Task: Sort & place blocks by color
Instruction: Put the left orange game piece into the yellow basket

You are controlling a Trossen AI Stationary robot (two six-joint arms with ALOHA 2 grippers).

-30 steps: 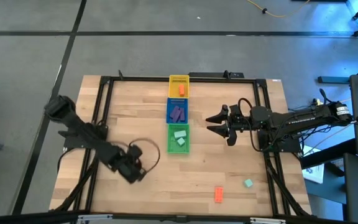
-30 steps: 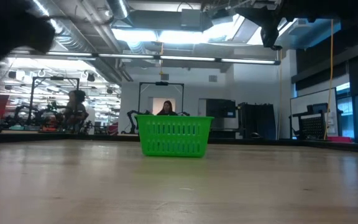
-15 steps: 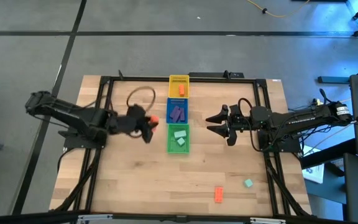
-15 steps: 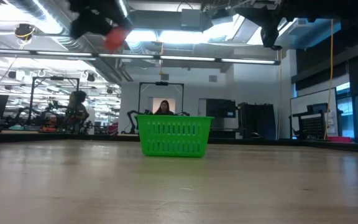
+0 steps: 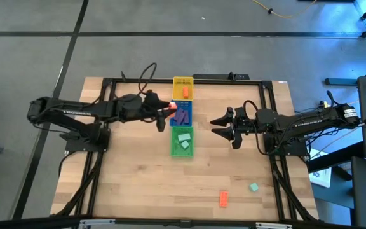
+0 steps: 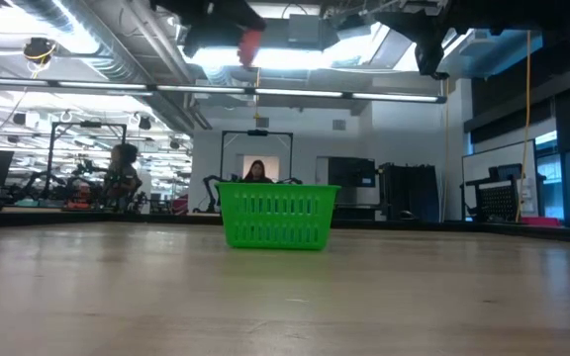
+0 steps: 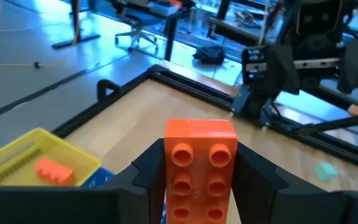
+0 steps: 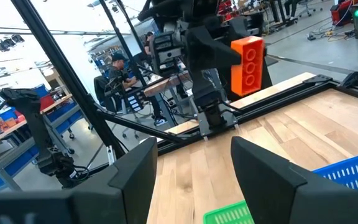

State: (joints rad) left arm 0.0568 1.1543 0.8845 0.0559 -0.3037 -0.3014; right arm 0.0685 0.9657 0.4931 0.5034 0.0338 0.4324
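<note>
Item: orange block point(image 7: 199, 163), 2x4 studs, clamped upright betw. left gripper point(image 7: 199, 186) fingers, carried in air; high view puts it at the blue tray's left edge, just short of the yellow tray point(image 5: 183, 83). Change: approx. a sec. ago left arm was low over the near-left of the table, then swung up w/ the block past the green tray; now extended toward the tray column. Meaning: pick done, transport nearly done; judged next step is release over yellow tray, which already holds one orange block point(image 7: 53, 170). Trays, far to near: yellow, blue tray point(image 5: 182, 114) w/ purple blocks point(image 5: 182, 116), green tray point(image 5: 182, 142) w/ mint blocks point(image 5: 183, 141). Still loose on table, near-right: one orange block point(image 5: 223, 199) and one mint block point(image 5: 253, 187), apart from each other, so sorting not finished. Right gripper point(image 5: 216, 126): jaws apart, empty, hovering just right of the trays, unmoved over the last sec.; waiting. Risk, judged: block held well above tray, could bounce on drop. Bkgd., low view: person point(image 6: 256, 172) seated far behind green tray; not involved.
</note>
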